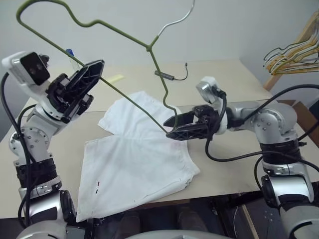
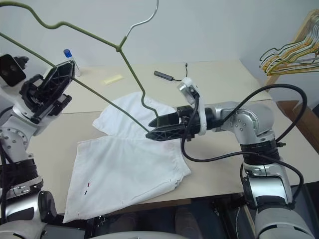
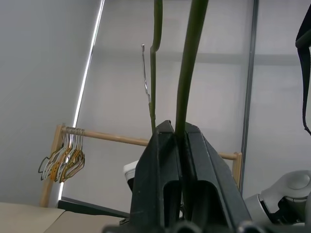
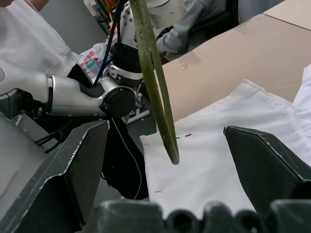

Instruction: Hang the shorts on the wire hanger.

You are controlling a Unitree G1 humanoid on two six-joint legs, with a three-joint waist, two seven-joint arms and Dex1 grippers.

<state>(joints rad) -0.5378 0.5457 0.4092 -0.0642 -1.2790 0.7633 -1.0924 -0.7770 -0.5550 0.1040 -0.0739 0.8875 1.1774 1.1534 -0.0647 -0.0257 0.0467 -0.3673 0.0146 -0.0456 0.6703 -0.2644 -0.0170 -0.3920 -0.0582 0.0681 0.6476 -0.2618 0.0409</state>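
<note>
The left claw (image 1: 84, 79) is clamped tight on the long straight bar of the wire hanger (image 1: 149, 47), holding it up in the air above the shorts (image 1: 134, 164), tilted, hook pointing up and away. Over on the other side, the right claw (image 1: 185, 125) is spread wide, its two fingers level and straddling the hanger's lower corner bend without gripping it. In the right wrist view you can see that olive wire hanging right in the gap between the fingers, touching neither.

Here's the risk: if that right claw closes a touch off line, it pushes the thin wire aside instead of catching it, and the hanger could twist in the left claw's single pinch. One narrow grip on a springy wire gives little hold against turning. But the corner hangs well above the cloth, so a low close shouldn't snag fabric along with the wire.

The shorts themselves lie flat on the surface (image 1: 239, 84) below the hanger, white, spread open, one leg reaching the near edge and drooping slightly over it. Small red and dark marks show near that near hem. The waistband end sits under the hanger's low corner. Nothing is threaded through them yet; hanging looks not yet begun.
</note>
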